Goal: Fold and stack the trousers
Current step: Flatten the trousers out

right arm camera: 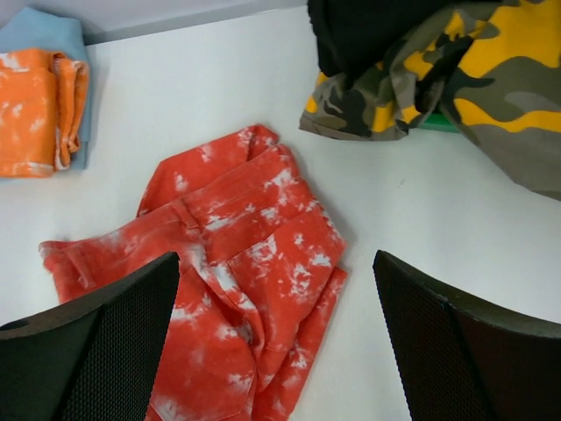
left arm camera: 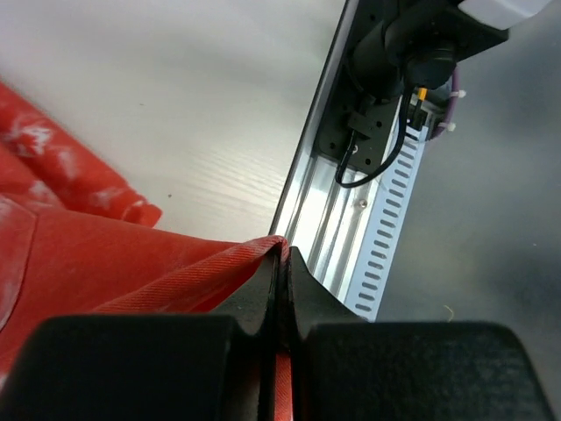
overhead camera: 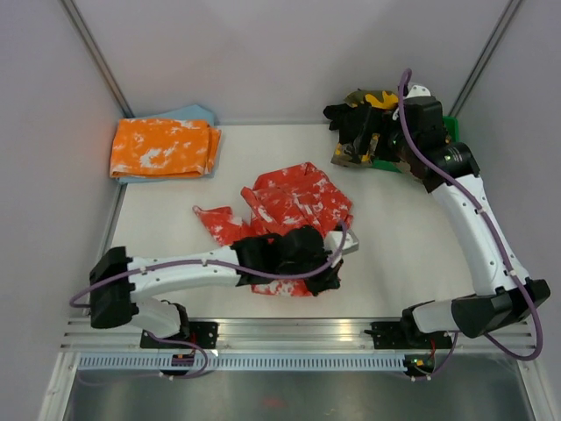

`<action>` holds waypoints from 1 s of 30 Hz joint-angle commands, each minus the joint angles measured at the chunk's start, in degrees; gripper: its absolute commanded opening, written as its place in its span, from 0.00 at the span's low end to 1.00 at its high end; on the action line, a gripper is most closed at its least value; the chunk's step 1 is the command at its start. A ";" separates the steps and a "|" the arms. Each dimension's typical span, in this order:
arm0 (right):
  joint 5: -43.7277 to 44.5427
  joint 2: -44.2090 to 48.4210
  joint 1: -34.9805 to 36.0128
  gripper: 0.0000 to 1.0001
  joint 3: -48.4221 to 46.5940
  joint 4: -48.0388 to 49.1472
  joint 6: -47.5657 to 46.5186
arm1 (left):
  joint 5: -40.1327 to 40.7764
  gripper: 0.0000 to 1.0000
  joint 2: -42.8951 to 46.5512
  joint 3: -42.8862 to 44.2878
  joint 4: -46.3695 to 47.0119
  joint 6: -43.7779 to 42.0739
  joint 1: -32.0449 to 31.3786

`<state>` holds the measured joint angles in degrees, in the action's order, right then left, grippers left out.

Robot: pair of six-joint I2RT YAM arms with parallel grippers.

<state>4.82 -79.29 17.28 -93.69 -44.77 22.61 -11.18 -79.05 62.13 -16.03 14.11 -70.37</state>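
Note:
The red trousers (overhead camera: 296,203) with white tie-dye splotches lie crumpled in the middle of the table. My left gripper (overhead camera: 330,277) is at their near edge, shut on a red hem. In the left wrist view the jaws (left arm camera: 282,263) pinch a fold of the red cloth (left arm camera: 114,263) close to the table's front rail. My right gripper (overhead camera: 364,140) hangs open and empty at the back right, over the pile of clothes. In the right wrist view its wide-apart fingers (right arm camera: 96,342) frame the red trousers (right arm camera: 245,263) from a distance.
A folded orange-and-white pair (overhead camera: 162,147) rests on light blue cloth (overhead camera: 191,114) at the back left. Camouflage trousers (right arm camera: 491,79) and black trousers (right arm camera: 368,31) are heaped at the back right on a green thing (overhead camera: 450,127). The aluminium rail (left arm camera: 324,210) runs along the front edge.

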 commanded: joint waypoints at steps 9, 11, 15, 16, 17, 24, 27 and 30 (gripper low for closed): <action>-9.03 4.14 -1.19 0.98 3.25 -4.62 -5.29 | 21.63 1.00 -9.83 8.81 -4.87 9.53 -6.54; -12.96 4.05 -1.19 0.98 3.25 -3.13 -6.26 | 24.18 1.00 -3.27 4.96 -6.29 12.69 -6.27; -17.82 2.91 -0.23 0.98 1.85 1.17 -6.09 | 29.45 1.00 9.24 1.77 -11.38 20.59 -2.25; -17.83 1.26 0.29 0.98 0.10 1.62 -6.00 | 29.64 1.00 11.52 0.72 -14.35 25.31 2.82; -16.96 0.37 1.26 0.98 -0.87 1.45 -6.09 | 28.68 1.00 15.90 -0.16 -15.77 27.62 6.44; -8.79 -10.35 17.25 0.97 -6.33 1.09 -5.91 | 29.12 1.00 26.65 -7.45 -29.05 36.25 36.06; -2.82 -16.32 25.15 0.96 -6.33 2.66 -4.33 | 22.81 1.00 27.36 -11.84 -29.58 34.76 52.29; 4.39 -21.50 33.42 0.96 -7.64 3.46 -4.15 | 18.24 1.00 28.94 -15.45 -29.50 34.06 63.46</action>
<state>0.36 -96.73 43.79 -98.63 -42.57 17.65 13.47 -51.72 48.75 -41.43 46.41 -15.14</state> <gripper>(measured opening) 0.966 0.993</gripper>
